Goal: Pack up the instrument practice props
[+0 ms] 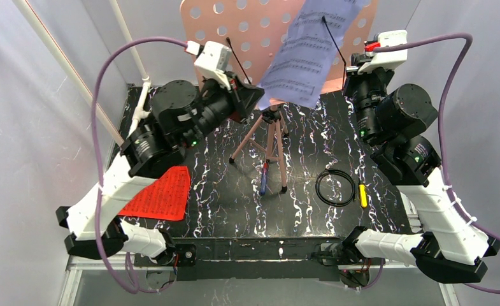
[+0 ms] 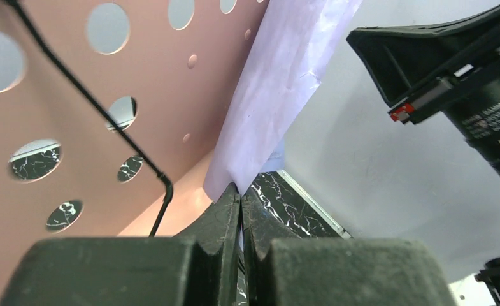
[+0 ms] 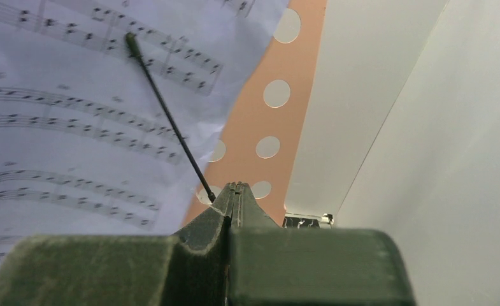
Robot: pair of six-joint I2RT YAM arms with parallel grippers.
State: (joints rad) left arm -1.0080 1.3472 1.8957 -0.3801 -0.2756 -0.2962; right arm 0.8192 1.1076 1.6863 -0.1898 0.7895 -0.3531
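Well back on the worktop [image 1: 234, 204] stands the pink rack [image 1: 234, 25], a flat, smooth panel punched with rows of round holes and carried on thin, splayed tripod legs [image 1: 269, 143] of the same pink. A white music sheet [image 1: 311, 51], thin paper printed with staves, lies askew across the panel's face with its lower corner dropping towards the left arm. Two slim black wire arms [image 1: 237, 57] slant up over the panel, and one crosses the sheet.

The left fingers [image 2: 215, 223], matt black and coarse-grained, are pressed together on that lower corner, with a pale sliver showing in the seam between them. The right fingers [image 3: 209, 223] are also fully closed and hold nothing. Their tips sit just beside the foot of the wire arm that crosses the sheet, at the rack's right edge.

A red music sheet [image 1: 161, 194] lies flat on the near left of the worktop, partly under the left arm. The worktop itself is glossy black stone-pattern with white veins. A blue, pen-like stick [image 1: 263, 180] lies between the tripod legs. To the right lies a thin black ring [image 1: 335, 187], with a short yellow stick [image 1: 362, 194] just beside it.
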